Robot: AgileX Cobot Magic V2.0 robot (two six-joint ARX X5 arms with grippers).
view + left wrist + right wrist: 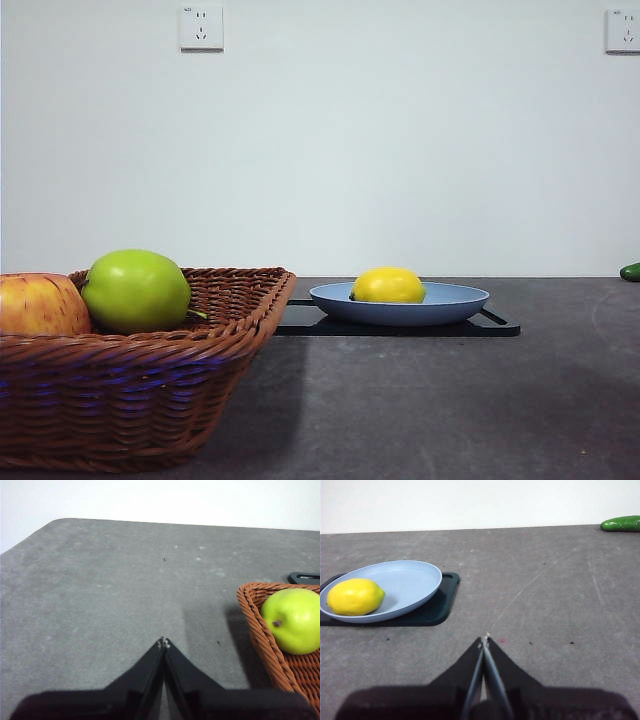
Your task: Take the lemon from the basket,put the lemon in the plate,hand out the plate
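Note:
The yellow lemon [388, 285] lies in the pale blue plate [455, 303], which rests on a flat black tray [495, 326] at mid-table. The right wrist view shows the lemon [355, 596] in the plate [415, 582] too. The brown wicker basket [150, 400] stands at the near left. My left gripper [163, 643] is shut and empty over bare table beside the basket [265, 645]. My right gripper [485, 641] is shut and empty, over bare table apart from the plate. Neither arm shows in the front view.
A green apple [136, 290] and a red-yellow apple [40, 305] lie in the basket. A green cucumber-like vegetable [621, 523] lies at the table's far edge, also at the right edge of the front view [630, 271]. Two wall sockets hang behind.

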